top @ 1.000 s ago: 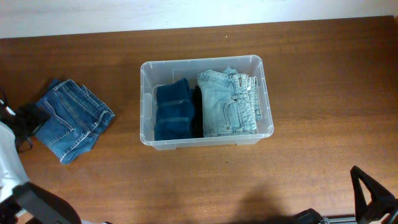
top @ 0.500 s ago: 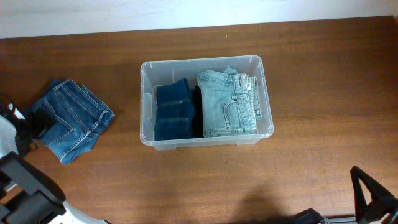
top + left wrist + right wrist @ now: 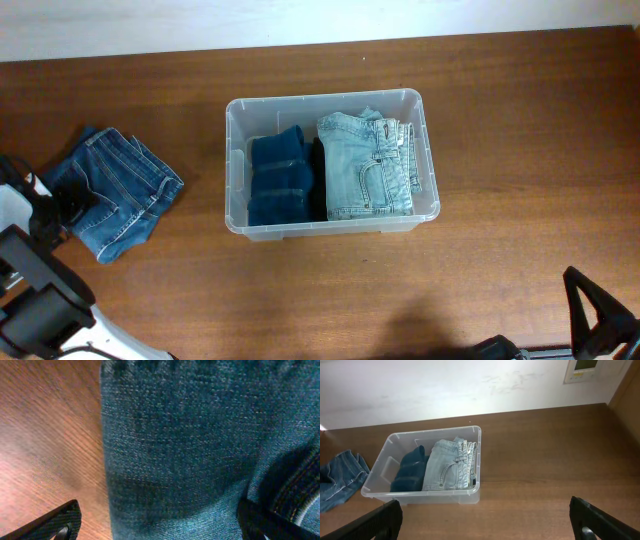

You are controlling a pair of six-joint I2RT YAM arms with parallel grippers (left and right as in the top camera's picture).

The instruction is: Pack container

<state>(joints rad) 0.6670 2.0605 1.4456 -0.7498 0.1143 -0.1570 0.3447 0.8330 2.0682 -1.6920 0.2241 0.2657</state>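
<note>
The clear plastic container (image 3: 325, 98) stands mid-table. Inside it lie folded dark blue jeans (image 3: 283, 180) on the left and light blue jeans (image 3: 368, 170) on the right. A third pair, mid-blue jeans (image 3: 120, 190), lies folded on the table to the left. My left gripper (image 3: 65, 203) is down at that pair's left edge. In the left wrist view its denim (image 3: 200, 445) fills the right two thirds of the frame, and the left gripper (image 3: 160, 527) is open, one finger over wood and one over cloth. My right gripper (image 3: 485, 522) hangs open and empty, well back from the container (image 3: 420, 495).
The wooden table (image 3: 500, 120) meets a pale wall along its far edge. A white wall panel (image 3: 585, 370) shows at the upper right in the right wrist view. The right arm (image 3: 600, 320) sits at the table's near right corner.
My left arm has swung in and lowered, bringing its gripper a little to the right onto the left edge of the mid-blue jeans. The right arm and the container have not moved.
</note>
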